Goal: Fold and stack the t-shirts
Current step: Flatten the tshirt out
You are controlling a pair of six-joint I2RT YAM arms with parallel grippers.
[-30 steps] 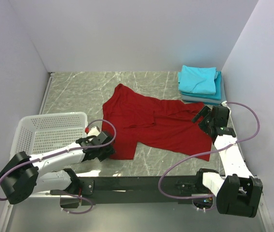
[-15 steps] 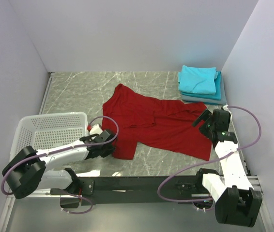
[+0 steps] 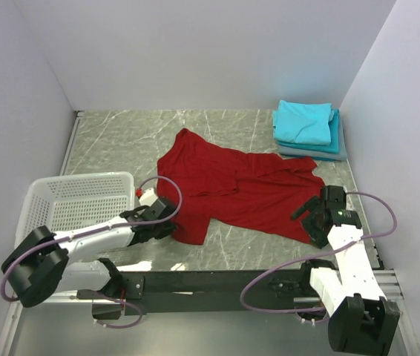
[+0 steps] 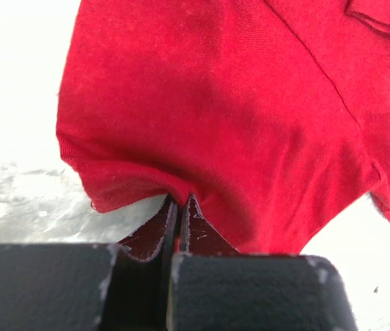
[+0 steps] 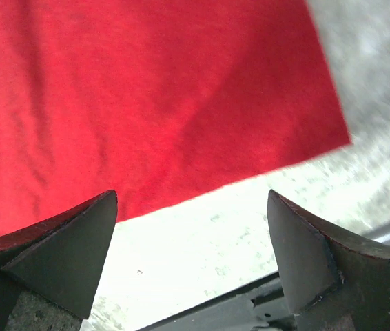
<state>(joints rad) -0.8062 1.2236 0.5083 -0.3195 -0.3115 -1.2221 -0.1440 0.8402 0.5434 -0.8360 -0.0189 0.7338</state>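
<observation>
A deep red t-shirt (image 3: pixel 232 189) lies spread and crumpled on the marble table. My left gripper (image 3: pixel 171 226) is shut on its near left edge; the left wrist view shows the red t-shirt (image 4: pixel 229 117) pinched between the closed fingers (image 4: pixel 195 231). My right gripper (image 3: pixel 308 222) is open at the shirt's near right hem corner; in the right wrist view the red t-shirt (image 5: pixel 147 89) lies just beyond the spread fingertips (image 5: pixel 78 241), with bare table between them. Folded turquoise and grey-blue t-shirts (image 3: pixel 306 126) are stacked at the back right.
A white lattice basket (image 3: pixel 76 204) stands at the left, next to my left arm. Walls close in on the left, the back and the right. The table's near edge with a dark rail (image 3: pixel 210 282) runs just in front of the shirt.
My right gripper has moved toward the near edge, from the shirt's right side down to its near right corner. My left gripper has shifted slightly toward the back onto the shirt's edge.
</observation>
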